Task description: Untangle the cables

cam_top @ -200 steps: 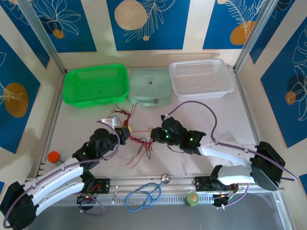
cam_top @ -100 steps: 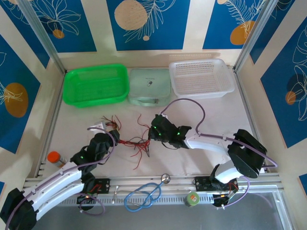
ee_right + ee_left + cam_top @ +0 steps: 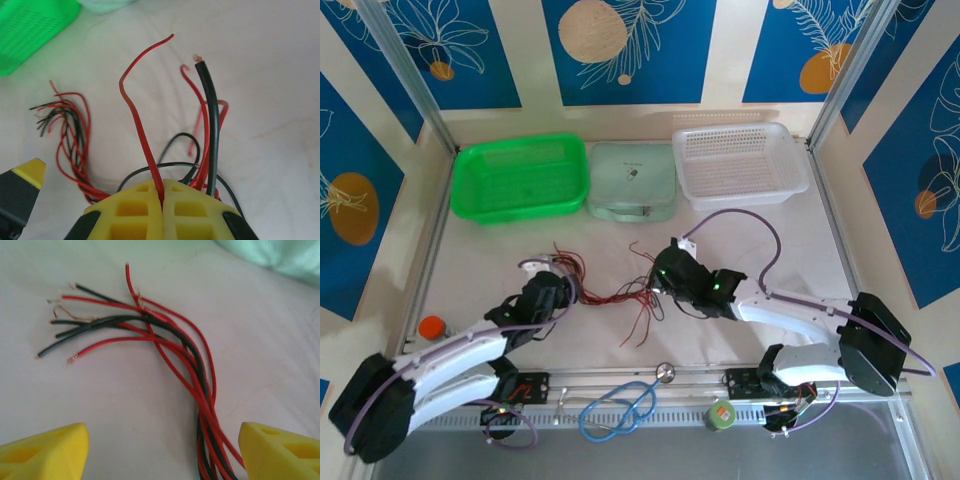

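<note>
The cables [image 3: 613, 291], thin red and black wires, lie stretched across the white table between my two grippers. In the left wrist view the cables [image 3: 200, 390] run up between my yellow fingertips [image 3: 45, 450], close to the right one. Their bare ends fan out to the upper left. My left gripper [image 3: 162, 452] is open around them without clamping; from above, the left gripper [image 3: 560, 285] sits at the bundle's left end. My right gripper [image 3: 162, 197] is shut on one red cable [image 3: 137, 120], with black and red cables beside it. The right gripper [image 3: 666, 272] is at the bundle's right end.
A green basket [image 3: 520, 178], a mint pouch [image 3: 632, 180] and a white basket [image 3: 740, 160] line the back. A blue stethoscope [image 3: 620, 405], a green roll [image 3: 722, 415] and an orange-capped bottle [image 3: 432, 328] sit along the near edge.
My left gripper has opened and let go of the cables, which now lie loose between its fingers. The right gripper stayed shut, swinging left and then back right with its cable.
</note>
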Robot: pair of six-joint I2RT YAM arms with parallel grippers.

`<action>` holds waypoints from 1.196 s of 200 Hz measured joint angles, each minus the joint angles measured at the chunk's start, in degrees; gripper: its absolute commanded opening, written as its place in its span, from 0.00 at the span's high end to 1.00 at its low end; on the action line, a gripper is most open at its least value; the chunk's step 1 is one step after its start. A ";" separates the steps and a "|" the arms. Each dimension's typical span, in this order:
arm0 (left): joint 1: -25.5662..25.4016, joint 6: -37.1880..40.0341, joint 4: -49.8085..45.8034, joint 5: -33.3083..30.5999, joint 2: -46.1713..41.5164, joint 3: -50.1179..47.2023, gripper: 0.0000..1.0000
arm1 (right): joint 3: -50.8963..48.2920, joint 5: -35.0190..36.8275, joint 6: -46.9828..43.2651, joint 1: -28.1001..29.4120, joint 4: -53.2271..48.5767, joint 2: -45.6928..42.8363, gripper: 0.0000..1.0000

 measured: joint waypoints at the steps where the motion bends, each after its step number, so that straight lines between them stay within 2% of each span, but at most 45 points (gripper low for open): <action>1: 0.00 0.02 0.15 0.17 0.42 0.07 0.22 | -0.17 0.07 0.20 -0.02 -0.07 -0.02 1.00; 28: 0.00 0.13 5.18 4.83 14.27 3.54 0.25 | -2.82 0.96 3.15 -0.74 -1.36 -0.31 1.00; 36: 0.04 0.70 5.55 3.96 17.22 4.81 0.25 | -3.28 1.14 3.69 -1.05 -1.55 -0.76 1.00; 68: 0.31 1.20 3.96 2.71 20.46 7.23 0.28 | -4.81 2.10 6.14 -2.23 -3.21 -4.76 1.00; 93: 0.33 1.42 1.05 2.23 21.79 9.88 0.42 | -6.73 2.36 9.18 -3.76 -5.31 -8.15 1.00; 110: 0.66 2.32 0.81 2.01 24.30 11.85 0.54 | -9.09 1.25 10.88 -5.79 -6.03 -10.25 0.93; 127: 1.25 2.45 0.87 1.66 26.25 13.25 0.73 | -10.78 -1.66 10.86 -9.03 -7.76 -12.13 0.80; 158: 2.23 3.45 1.18 1.62 28.06 14.51 1.00 | -10.01 -8.26 4.52 -16.68 -16.74 -18.95 0.49; 186: 2.58 4.50 1.40 2.84 28.44 15.54 1.00 | -4.52 -15.15 -2.91 -21.84 -26.88 -25.88 0.36; 205: 2.78 5.38 -0.02 4.70 28.30 16.72 1.00 | 0.81 -20.20 -7.06 -22.64 -31.15 -26.71 0.33; 220: 2.78 6.27 -2.05 6.16 27.41 18.08 1.00 | 4.02 -23.45 -8.66 -20.72 -32.17 -24.68 0.30; 239: 2.78 7.63 -4.94 6.97 24.90 20.17 1.00 | 6.82 -24.94 -9.03 -14.32 -32.09 -18.34 0.29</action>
